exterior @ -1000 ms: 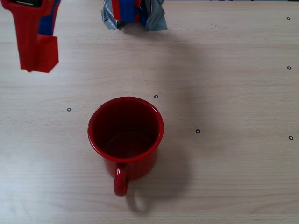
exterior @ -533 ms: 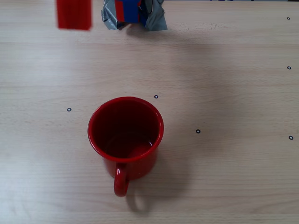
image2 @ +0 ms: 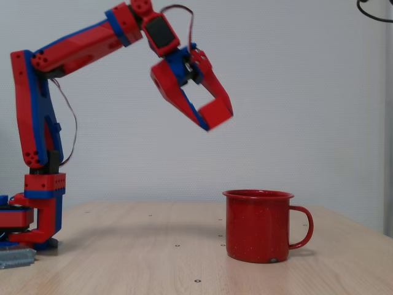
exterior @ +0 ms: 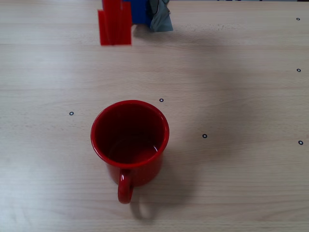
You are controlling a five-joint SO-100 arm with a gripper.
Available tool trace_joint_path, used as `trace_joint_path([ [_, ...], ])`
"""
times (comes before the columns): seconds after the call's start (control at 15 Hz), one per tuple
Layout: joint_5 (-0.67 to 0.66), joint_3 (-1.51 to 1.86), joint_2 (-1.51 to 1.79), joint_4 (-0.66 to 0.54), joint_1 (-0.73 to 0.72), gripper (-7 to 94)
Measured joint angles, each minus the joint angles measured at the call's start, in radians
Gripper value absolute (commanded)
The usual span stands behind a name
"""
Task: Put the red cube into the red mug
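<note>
- We see the gripper [image2: 212,117] high in the air, closed on the red cube [image2: 216,113].
- Red mug [exterior: 130,140] upright on the table [exterior: 241,87], handle near, well below and right of the gripper in the side-on fixed view.

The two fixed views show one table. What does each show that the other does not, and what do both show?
Only in a fixed view is the inside of the large glossy red mug visible: red, no cube in it. Only in a fixed view does the whole red and blue arm show, its gripper high above the mug's rim level, jaws shut on the small matte red cube. Both show the mug upright on the light wooden table, the cube not yet over it.
</note>
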Motion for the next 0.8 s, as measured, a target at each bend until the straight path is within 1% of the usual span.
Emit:
trace_joint_path([
  [0.13,0.0,-0.008,-0.126,-0.034,0.008,0],
  [0.33,0.0,-0.156,-0.319,-0.058,0.005,0],
  [0.53,0.002,-0.216,-0.41,-0.092,-0.034,0],
  [0.8,0.002,-0.216,-0.425,-0.095,-0.064,0],
])
